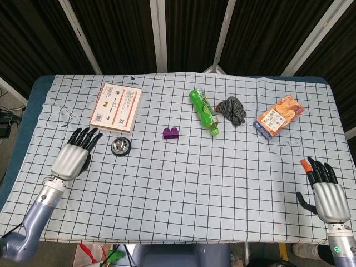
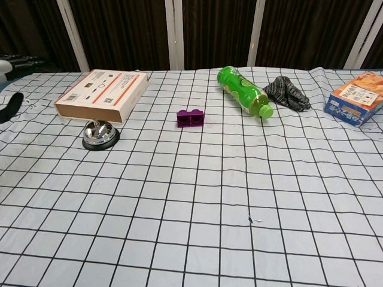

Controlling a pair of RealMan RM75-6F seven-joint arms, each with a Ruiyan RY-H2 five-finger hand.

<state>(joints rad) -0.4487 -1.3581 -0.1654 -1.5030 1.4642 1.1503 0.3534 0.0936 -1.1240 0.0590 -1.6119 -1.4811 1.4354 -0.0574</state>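
Note:
My left hand (image 1: 74,156) hovers over the checked cloth at the left, fingers spread and holding nothing; its fingertips lie just left of the silver desk bell (image 1: 120,146). In the chest view only the fingers (image 2: 15,64) of that hand show at the left edge, above and left of the bell (image 2: 100,134). My right hand (image 1: 325,191) stays at the near right corner of the table, fingers apart and empty, far from every object.
A flat pink-and-white box (image 1: 116,107) lies behind the bell. A purple brick (image 1: 171,133) sits mid-table. A green bottle (image 1: 204,112) lies on its side beside a grey cloth (image 1: 232,110). An orange snack box (image 1: 279,115) rests at the far right.

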